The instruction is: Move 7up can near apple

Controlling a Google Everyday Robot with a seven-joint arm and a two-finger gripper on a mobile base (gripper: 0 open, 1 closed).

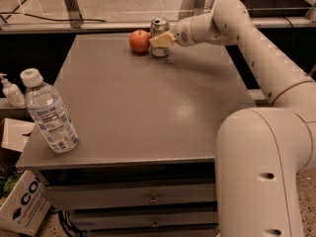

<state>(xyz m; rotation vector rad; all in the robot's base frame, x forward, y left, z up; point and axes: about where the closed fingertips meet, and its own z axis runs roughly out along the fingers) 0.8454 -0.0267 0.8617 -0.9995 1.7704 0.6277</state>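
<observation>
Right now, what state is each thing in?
7up can, upright, just right of the apple.
apple, resting at the table's far edge.
water bottle, upright, cap on, near-left corner.
end effector, at the can's side.
drawers, shut.

On the table [148, 112] I count one 7up can [159, 26], one apple [139, 41] and one water bottle [49, 113]. One pincer [157, 38] is at twelve o'clock, by the can. One pump bottle [11, 90] stands off the table at nine o'clock.

Pincer [158, 38] opens at 7up can [159, 26] beside apple [139, 40].
</observation>
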